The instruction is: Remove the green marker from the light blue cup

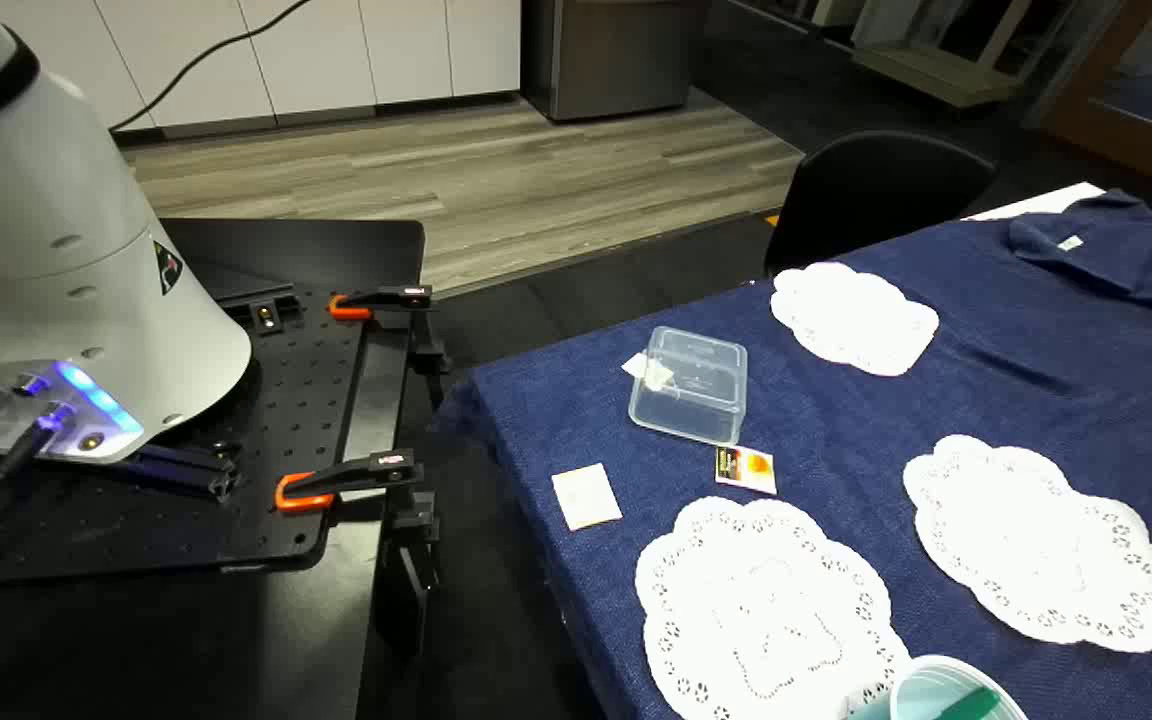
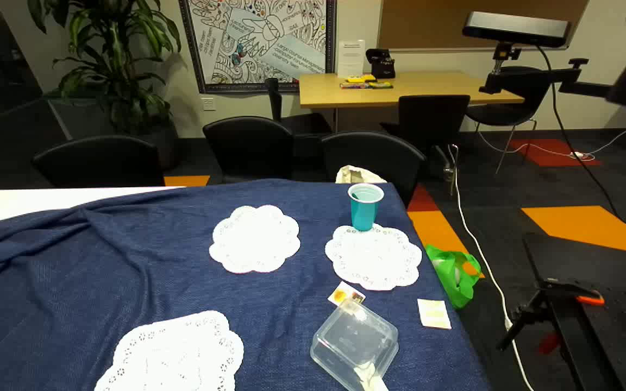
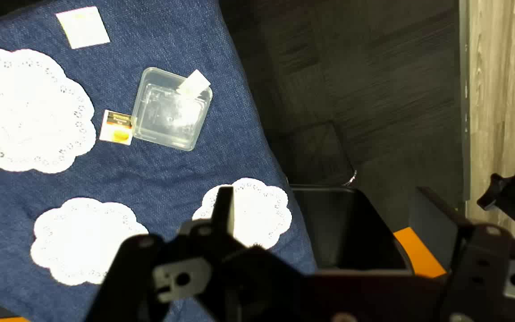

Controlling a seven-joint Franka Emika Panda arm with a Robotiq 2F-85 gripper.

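I'm seeing the claw [image 3: 327, 199] spread wide, holding nothing. Marker [image 1: 972, 704] is leaning inside the cup [image 2: 364, 214], which is showing at wrist view's far left edge, well apart; I'm probably needing a long swing that way.

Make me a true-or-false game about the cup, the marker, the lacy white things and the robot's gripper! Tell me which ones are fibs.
1. The green marker is inside the light blue cup. True.
2. Three white doilies lie on the blue tablecloth. True.
3. The light blue cup lies on its side. False: it is upright.
4. The gripper is open. True.
5. The white doilies are in one pile. False: they lie apart.
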